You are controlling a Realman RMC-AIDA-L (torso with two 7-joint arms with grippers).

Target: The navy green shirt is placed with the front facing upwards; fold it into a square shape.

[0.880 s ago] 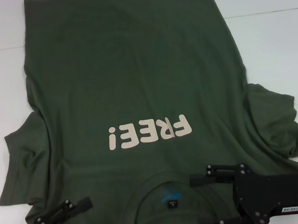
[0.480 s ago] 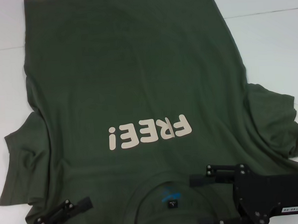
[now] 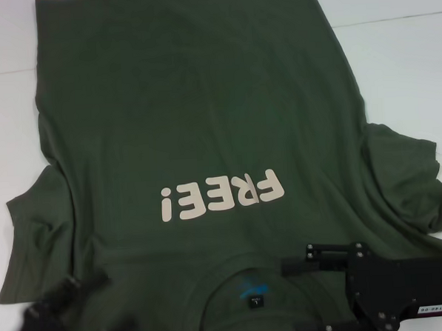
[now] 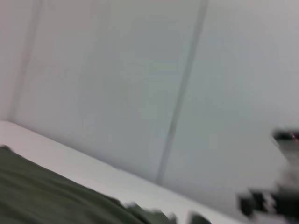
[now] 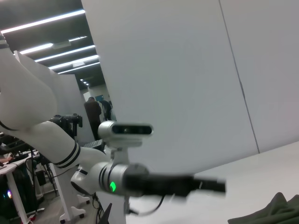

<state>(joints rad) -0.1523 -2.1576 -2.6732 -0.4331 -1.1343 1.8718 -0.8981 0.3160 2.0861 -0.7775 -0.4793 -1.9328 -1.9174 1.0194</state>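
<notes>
Lying flat on the white worktop (image 3: 401,60), the dark olive-green cotton shirt (image 3: 196,115) faced up; right claw (image 3: 317,294) gaped empty, left claw (image 3: 73,314) too blurred to tell.

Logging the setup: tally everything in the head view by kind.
Shirts: 1, the dark olive-green shirt
Claws: 2, the left claw and the right claw
Tables: 1, the white table
Total: 4

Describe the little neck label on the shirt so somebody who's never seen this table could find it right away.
A dark olive-green shirt covers most of the white table, its round collar at the edge nearest the robot. Just inside that collar sits the neck label, a small dark square below a blue mark, far smaller and darker than the cream FREE! letters beyond it.
</notes>
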